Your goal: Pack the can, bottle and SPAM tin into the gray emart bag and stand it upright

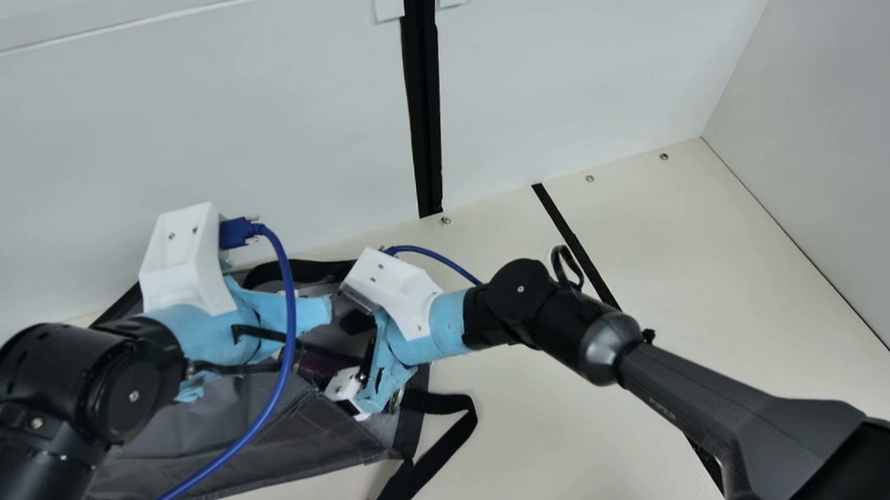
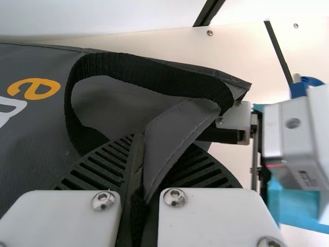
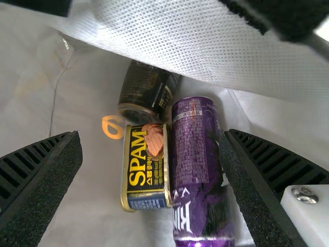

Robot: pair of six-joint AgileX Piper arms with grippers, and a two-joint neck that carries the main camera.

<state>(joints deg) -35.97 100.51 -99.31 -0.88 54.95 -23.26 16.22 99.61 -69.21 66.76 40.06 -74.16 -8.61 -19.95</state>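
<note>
SPAM tin (image 3: 146, 167): inside the gray emart bag (image 1: 190, 426), label facing the right wrist camera. Purple cylindrical container (image 3: 195, 159) directly alongside it; dark cylindrical container (image 3: 144, 87) by the tin's end, also inside. Cannot tell which of the two cylinders is the bottle.

Bag: on its side, toward the table's (image 1: 573, 425) far edge, on the left half; mouth toward the robot's right. One black handle (image 1: 452, 419) trails onto the tabletop.

Right gripper (image 1: 350, 353): at the mouth; right wrist view has its fingers (image 3: 43, 180) spread, containers between and beyond, none gripped.

Left gripper (image 1: 297, 313): over the bag's far part; in the left wrist view, fingers pinch a gray fold of the rim (image 2: 172, 136) beside a handle loop (image 2: 149, 74).

White wall (image 1: 259, 123) behind.
</note>
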